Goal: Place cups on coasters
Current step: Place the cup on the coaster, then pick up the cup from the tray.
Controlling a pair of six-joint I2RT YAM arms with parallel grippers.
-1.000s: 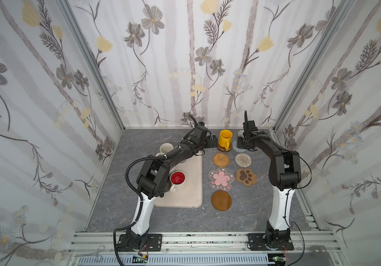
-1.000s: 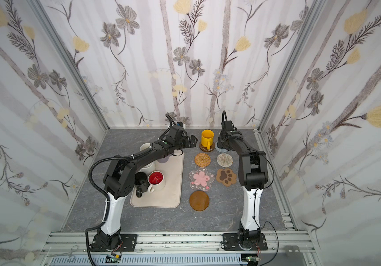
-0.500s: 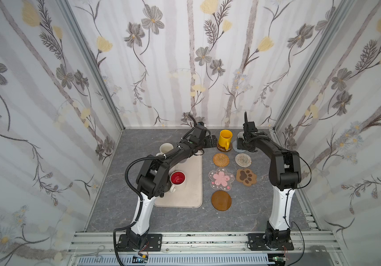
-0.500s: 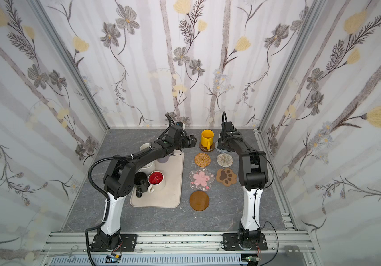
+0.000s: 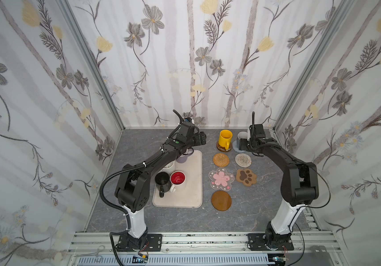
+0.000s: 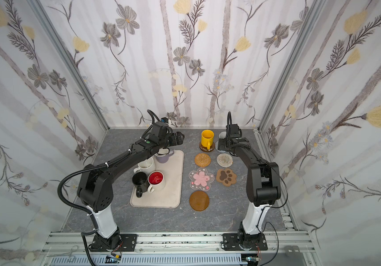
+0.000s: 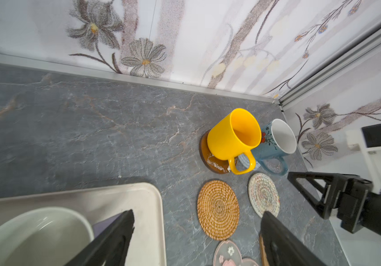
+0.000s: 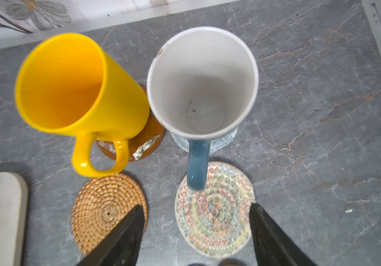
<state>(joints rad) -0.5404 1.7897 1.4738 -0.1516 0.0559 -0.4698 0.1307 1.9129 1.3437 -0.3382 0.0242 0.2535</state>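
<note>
Fingers (image 8: 125,237) of the right gripper (image 8: 196,207) gape wide and empty in the right wrist view, near the blue-patterned mug (image 8: 203,87) on its grey woven coaster (image 8: 226,140). Left wrist view: left gripper (image 7: 197,213) wide, empty, beside the smooth beige tray (image 7: 148,202). In a top view, centre: glossy yellow mug (image 5: 225,138) on a brown disc (image 5: 219,149); five coasters (image 5: 221,200) bare, at least four mugs (image 5: 178,180) waiting.

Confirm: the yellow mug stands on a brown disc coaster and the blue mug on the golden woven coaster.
Wrong: in the right wrist view the blue mug stands on the grey coaster; the golden woven coaster lies bare. The yellow mug does stand on a brown disc coaster.
</note>
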